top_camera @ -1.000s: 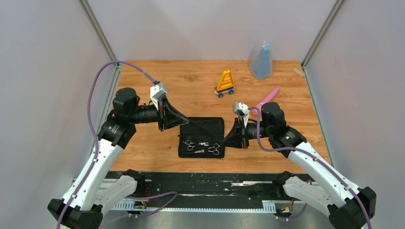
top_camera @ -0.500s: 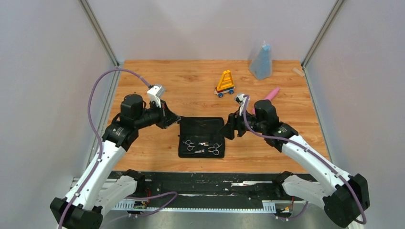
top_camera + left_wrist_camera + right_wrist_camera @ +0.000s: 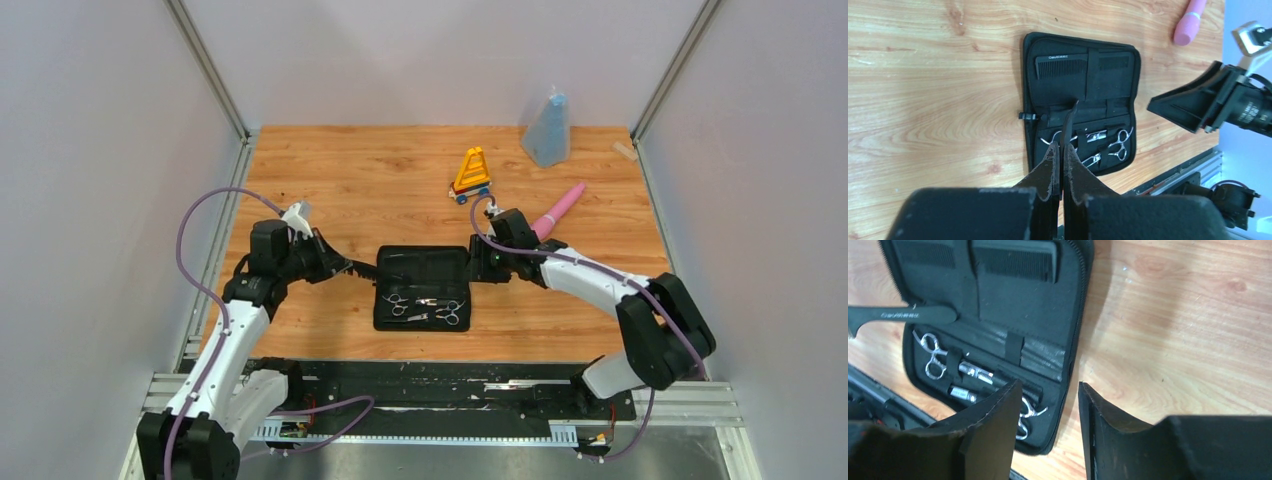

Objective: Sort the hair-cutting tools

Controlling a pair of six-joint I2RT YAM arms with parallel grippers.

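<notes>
Shows, from above, a wooden table (image 3: 330,180) with an open black zip case (image 3: 440,275) lying flat near the front edge, between the left arm (image 3: 235,320) and the right arm (image 3: 600,285). In the case's far half, a flat black comb (image 3: 1060,65) tucked in a pocket; in the near half, first scissors (image 3: 400,300) and second scissors (image 3: 448,314), both slim and silver, strapped side by side under elastic loops. At the case's left side, the left gripper (image 3: 1062,150), fingers pressed together, pinching the handled comb (image 3: 1069,117), its free end reaching over the case; contact with the case impossible to tell. From the left wrist camera, held comb and fingers blocking part of the first scissors. At the case's right edge, the right gripper (image 3: 1049,385), fingers spread apart, poised above the zip border. Farther back, well apart from the case: a yellow-orange toy on wheels (image 3: 471,175), a pink tapered wand (image 3: 558,207) with its near end hidden behind the right arm, a blue bagged item (image 3: 548,128) in the far right corner, and a small pale piece (image 3: 625,150) by the right wall.
</notes>
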